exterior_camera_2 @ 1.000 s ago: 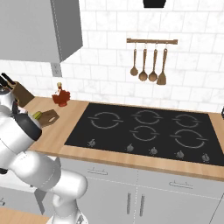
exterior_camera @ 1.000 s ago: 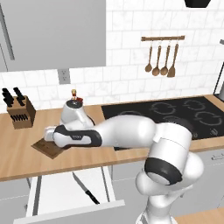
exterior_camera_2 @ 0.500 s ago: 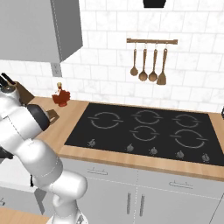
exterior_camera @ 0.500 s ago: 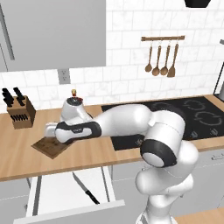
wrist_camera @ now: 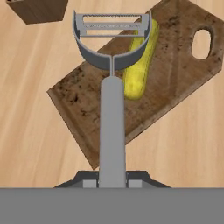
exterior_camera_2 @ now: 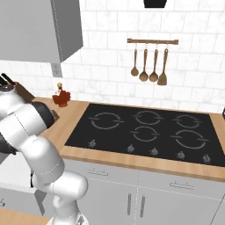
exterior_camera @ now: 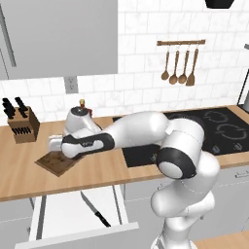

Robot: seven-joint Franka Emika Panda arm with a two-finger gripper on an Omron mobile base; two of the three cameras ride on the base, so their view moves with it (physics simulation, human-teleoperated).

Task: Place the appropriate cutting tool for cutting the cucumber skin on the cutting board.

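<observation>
A: Compared with a second ago, what has shifted?

B: In the left base view the arm's forearm has lifted higher above the counter and the elbow has risen; the hand has stayed over the cutting board.

A: And in that view now?

B: The board lies on the wooden counter near the knife block. An open drawer below holds a black-handled knife.

A: The right base view?

B: The arm bends at the far left beside a red bottle and the black cooktop.

A: The hand view?

B: The gripper has its jaws closed tight on the handle of the peeler, whose loop head hangs above the cucumber. The cucumber lies on the board, beside its hole.
</observation>
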